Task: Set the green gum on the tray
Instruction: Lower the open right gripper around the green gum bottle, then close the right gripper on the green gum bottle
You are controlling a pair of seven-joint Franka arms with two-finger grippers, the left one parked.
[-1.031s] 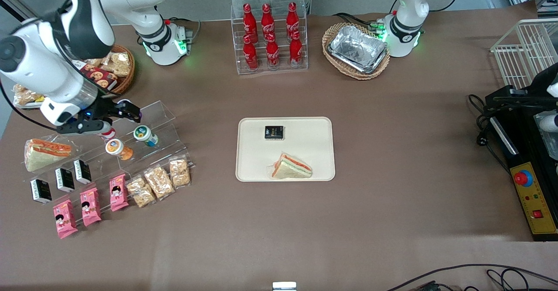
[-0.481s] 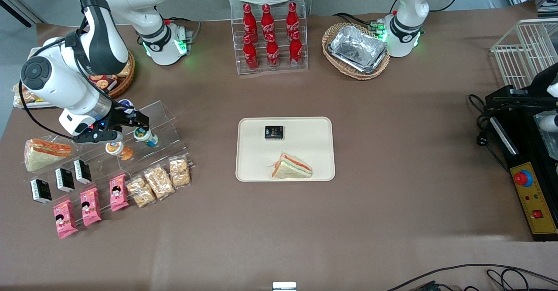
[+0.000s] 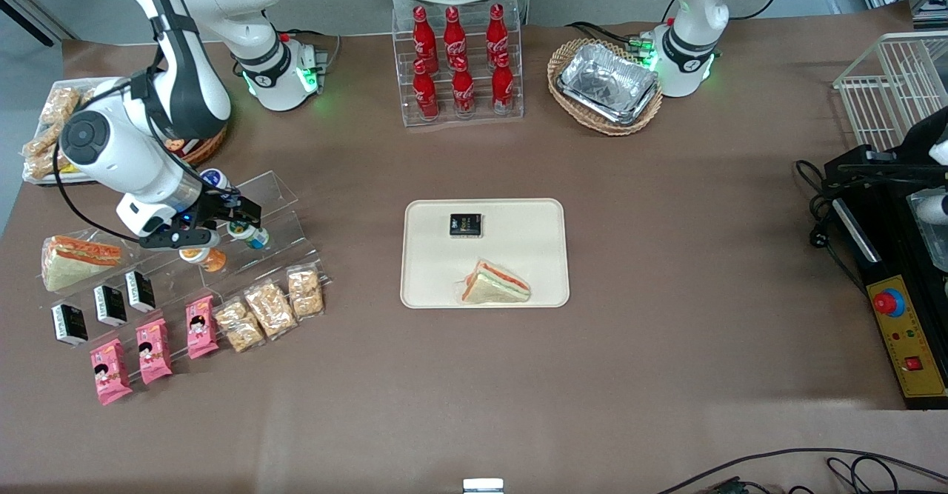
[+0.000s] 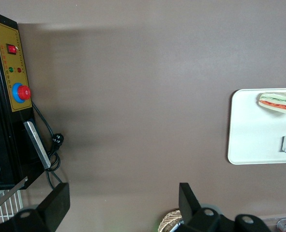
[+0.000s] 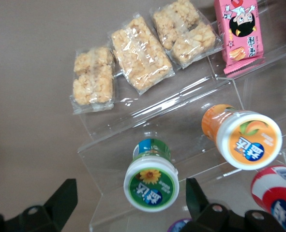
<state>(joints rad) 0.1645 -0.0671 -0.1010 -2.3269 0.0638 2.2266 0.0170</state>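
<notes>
The gripper (image 3: pixel 238 221) hangs just above the gum (image 5: pixel 151 180), fingers (image 5: pixel 60 197) spread to either side of its green lid and clear of it, the bottle standing lid-up on the clear rack (image 5: pixel 181 104), well apart from the tray (image 3: pixel 518 257).

Green gum (image 5: pixel 151 182) has a green-and-white lid; the tray (image 3: pixel 518 257) is cream.

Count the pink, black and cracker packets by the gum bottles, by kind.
Pink packets: 3
Black packets: 3
Cracker bags: 3
Total: 9
The claw is open, with a finger on either side of the green gum.
</notes>
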